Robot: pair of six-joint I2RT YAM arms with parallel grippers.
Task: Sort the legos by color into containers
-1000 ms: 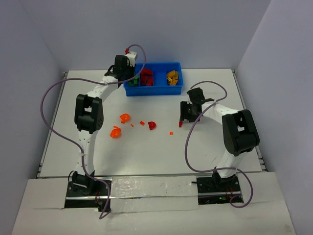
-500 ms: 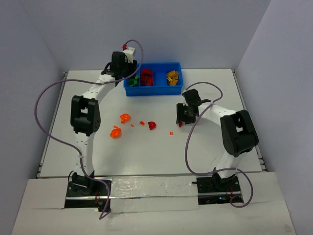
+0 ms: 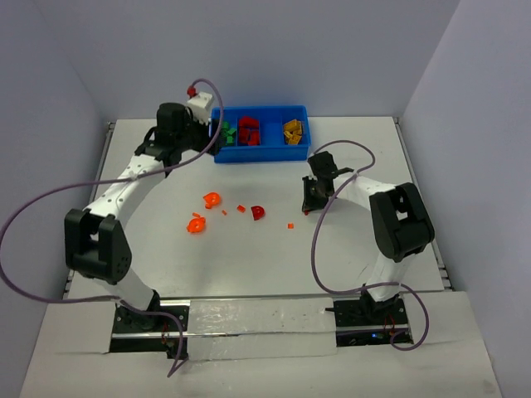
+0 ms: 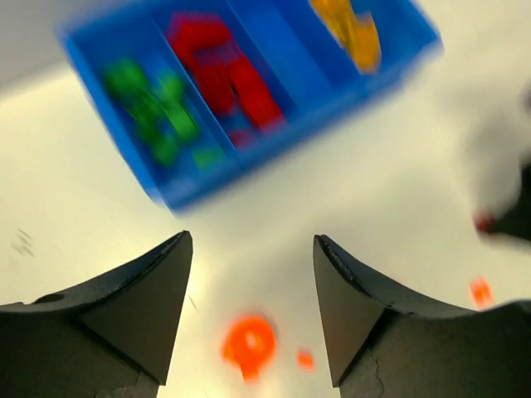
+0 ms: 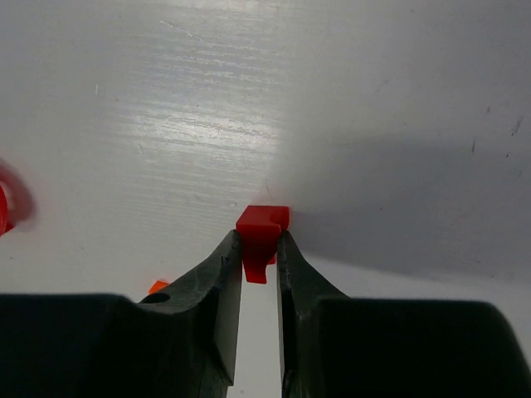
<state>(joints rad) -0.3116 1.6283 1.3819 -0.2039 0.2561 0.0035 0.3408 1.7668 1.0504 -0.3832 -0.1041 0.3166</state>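
Right gripper (image 5: 259, 251) jaws, apart a second ago, now pinch small red lego (image 5: 264, 225). Piece sits on table (image 3: 249, 265), mostly beyond fingertips, only lower tab clamped. Left gripper (image 4: 253, 286) swung off blue tray (image 3: 264, 155), jaws wide, nothing between; tray ahead of it, view blurred.

Risk: shallow pinch, lego may twist or drop on lift.

Count: four compartments (green, red, one bare, yellow). Loose legos (image 3: 258, 213) left of right gripper: two red, about four orange.
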